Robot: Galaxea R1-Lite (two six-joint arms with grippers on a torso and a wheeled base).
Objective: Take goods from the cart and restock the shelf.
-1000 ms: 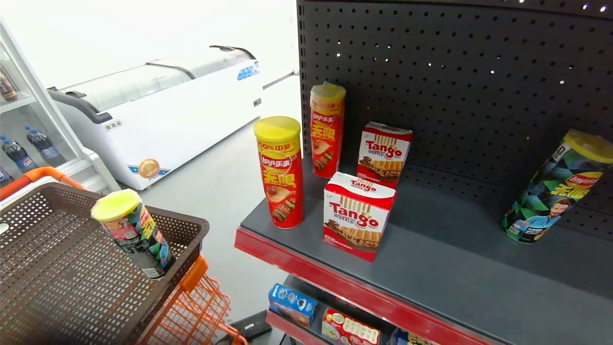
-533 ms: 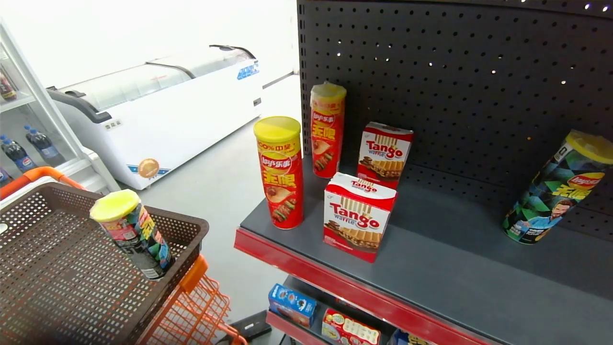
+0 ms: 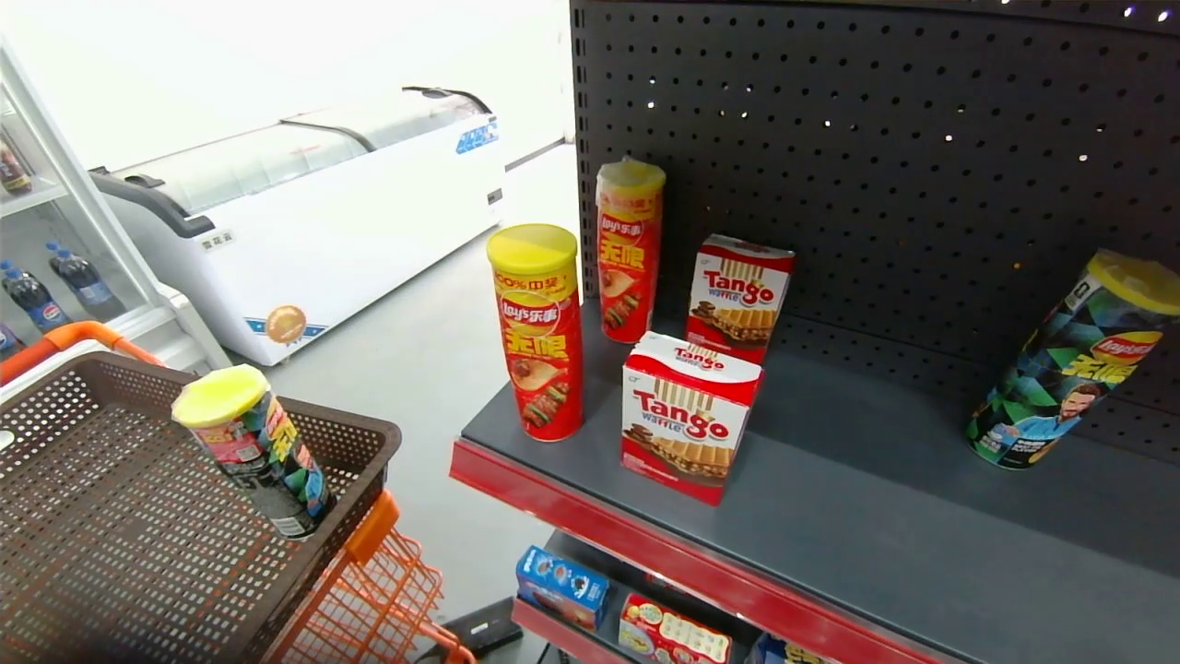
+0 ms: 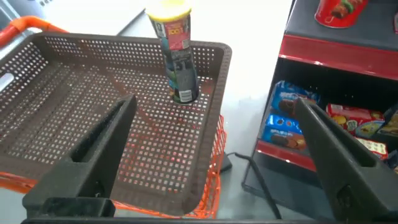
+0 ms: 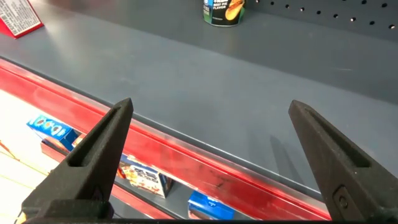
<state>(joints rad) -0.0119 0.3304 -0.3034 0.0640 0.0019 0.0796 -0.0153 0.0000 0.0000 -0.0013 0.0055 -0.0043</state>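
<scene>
From the head view, the shelf (image 3: 876, 516) carries a front red can (image 3: 539, 332) and a rear red can (image 3: 629, 249) at its left end. A front wafer box (image 3: 690, 415) and a rear wafer box (image 3: 740, 297) stand just beside them. One dark patterned can (image 3: 1069, 360) stands far along toward the shelf's right end, close to the pegboard (image 3: 876, 138). This leaves a wide bare stretch of deck between, which I judge is the room meant for new stock. Off the shelf's left end sits the cart basket (image 3: 369, 433). The cart can (image 3: 249, 447), yellow-lidded and of the same dark pattern, stands on its base in the basket corner nearest the shelf, and is likely the mate for that lone one. In the left wrist view, the left gripper (image 4: 211, 162) hangs above the cart basket, off the shelf's left end, spread wide with nothing held. The cart can lies ahead between the two fingers' lines but well apart from them — a stance that would suit closing in on it. In the right wrist view, the right gripper (image 5: 211, 162) is likewise wide open and empty, poised just outside the shelf's red front lip (image 5: 186, 155) and facing the bare deck.
</scene>
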